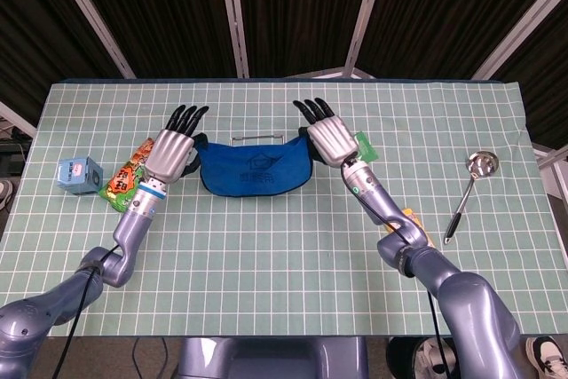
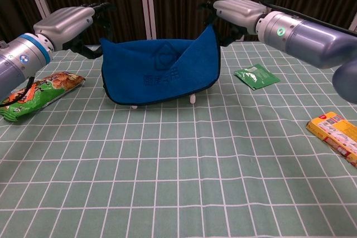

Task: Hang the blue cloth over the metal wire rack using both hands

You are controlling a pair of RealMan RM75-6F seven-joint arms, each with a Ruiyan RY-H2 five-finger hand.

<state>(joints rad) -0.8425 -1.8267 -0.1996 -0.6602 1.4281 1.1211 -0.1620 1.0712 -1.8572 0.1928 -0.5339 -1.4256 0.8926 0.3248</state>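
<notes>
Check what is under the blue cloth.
Under the blue cloth, two white rack feet show at its lower edge, and a wire bar shows behind it. The rest of the rack is covered.

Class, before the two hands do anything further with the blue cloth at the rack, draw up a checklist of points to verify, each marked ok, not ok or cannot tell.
1. Blue cloth draped over the metal wire rack: ok.
2. Cloth hangs level: not ok, right corner rides higher.
3. Left hand at the cloth's left edge: ok.
4. Right hand grips the raised corner: cannot tell.
5. Rack feet stand on the table: ok.
</notes>
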